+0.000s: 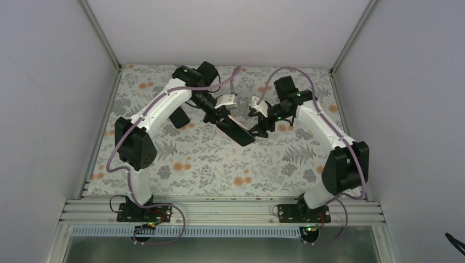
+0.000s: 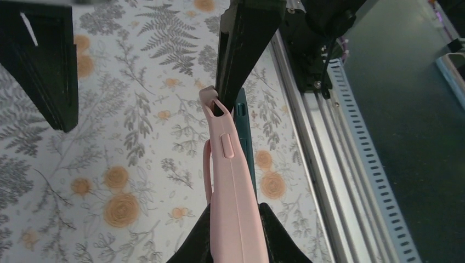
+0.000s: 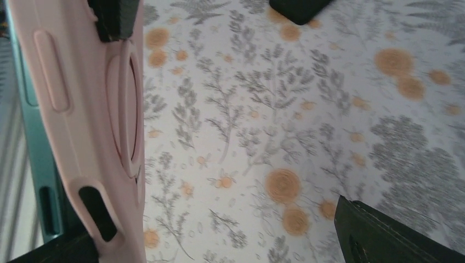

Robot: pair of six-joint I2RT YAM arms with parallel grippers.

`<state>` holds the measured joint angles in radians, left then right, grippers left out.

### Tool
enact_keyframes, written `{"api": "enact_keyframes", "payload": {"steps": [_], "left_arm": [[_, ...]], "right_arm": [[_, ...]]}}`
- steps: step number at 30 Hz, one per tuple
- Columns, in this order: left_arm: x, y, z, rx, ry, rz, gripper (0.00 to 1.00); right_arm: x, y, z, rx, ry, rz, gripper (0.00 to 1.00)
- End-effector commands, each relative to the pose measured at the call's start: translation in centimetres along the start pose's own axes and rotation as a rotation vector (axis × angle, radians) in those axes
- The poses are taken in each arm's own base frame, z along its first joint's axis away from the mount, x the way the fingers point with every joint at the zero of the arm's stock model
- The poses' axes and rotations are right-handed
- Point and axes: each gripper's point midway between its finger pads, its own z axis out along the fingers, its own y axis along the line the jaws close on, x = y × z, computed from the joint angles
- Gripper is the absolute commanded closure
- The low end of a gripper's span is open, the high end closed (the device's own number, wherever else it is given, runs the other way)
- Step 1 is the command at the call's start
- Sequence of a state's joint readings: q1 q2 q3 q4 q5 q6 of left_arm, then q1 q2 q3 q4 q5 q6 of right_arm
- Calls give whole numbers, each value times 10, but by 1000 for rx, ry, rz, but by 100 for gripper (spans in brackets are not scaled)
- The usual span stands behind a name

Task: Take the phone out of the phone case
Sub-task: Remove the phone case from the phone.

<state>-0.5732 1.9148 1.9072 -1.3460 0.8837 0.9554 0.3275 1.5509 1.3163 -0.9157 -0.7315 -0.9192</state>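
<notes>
1. The phone (image 2: 244, 137), teal-edged, is sitting partly inside the pink phone case (image 2: 233, 203), held in the air between both arms above the floral table (image 1: 219, 159).
2. The left gripper (image 2: 233, 235) is pinching the case's near end.
3. The right gripper (image 1: 261, 129) is starting to close on the opposite end; I cannot tell how its fingers are closing.

A worktop (image 1: 219, 159) covered in a grey fern and orange flower print is filling the floor of the white-walled enclosure. A ridged metal rail (image 1: 219, 211) is running along its near edge, carrying the two arm bases. A dark rectangular object (image 1: 180, 117) is lying on the cloth at the left rear, partly hidden under the left arm.
</notes>
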Motion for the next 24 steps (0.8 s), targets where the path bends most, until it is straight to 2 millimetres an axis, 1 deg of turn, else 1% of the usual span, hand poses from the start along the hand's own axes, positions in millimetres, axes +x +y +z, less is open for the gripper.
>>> {"api": "enact_keyframes", "payload": {"steps": [1,3,4,5,6,9,11,14,15,16,18,19,21,23,24], "left_arm": [[-61,-36,-5,188,-260,77,98],[-69,-26,-22,176,-321,77,98],[-72,-20,-31,173,-362,82,98],[-79,-15,-43,166,-400,97,98],[-84,-8,-49,155,-418,100,98],[-90,13,-51,110,-394,98,98],[-88,26,-45,92,-372,88,98],[-77,45,-35,69,-331,52,98],[-70,55,-33,32,-294,44,90],[-69,58,-33,16,-281,42,84],[-69,64,-39,-27,-263,42,70],[-69,69,-42,-62,-249,39,61],[-72,77,-55,-140,-223,44,43],[-75,77,-72,-184,-221,59,35],[-76,78,-80,-216,-213,63,31]], "right_arm": [[-68,30,7,-198,-232,-119,6],[-69,42,8,-286,-264,-109,7],[-66,43,14,-331,-269,-88,8],[-64,45,17,-363,-272,-73,10],[-66,47,17,-393,-281,-60,13],[-75,51,13,-478,-325,-33,23],[-84,50,9,-503,-355,6,45],[-91,54,2,-498,-365,-3,71],[-88,54,-1,-482,-348,4,92],[-85,53,-2,-476,-345,13,96],[-79,49,-6,-460,-342,43,97],[-76,46,-10,-446,-343,52,97],[-69,40,-22,-407,-352,71,97],[-61,30,-36,-342,-352,97,97],[-57,28,-40,-320,-346,107,97]]}}
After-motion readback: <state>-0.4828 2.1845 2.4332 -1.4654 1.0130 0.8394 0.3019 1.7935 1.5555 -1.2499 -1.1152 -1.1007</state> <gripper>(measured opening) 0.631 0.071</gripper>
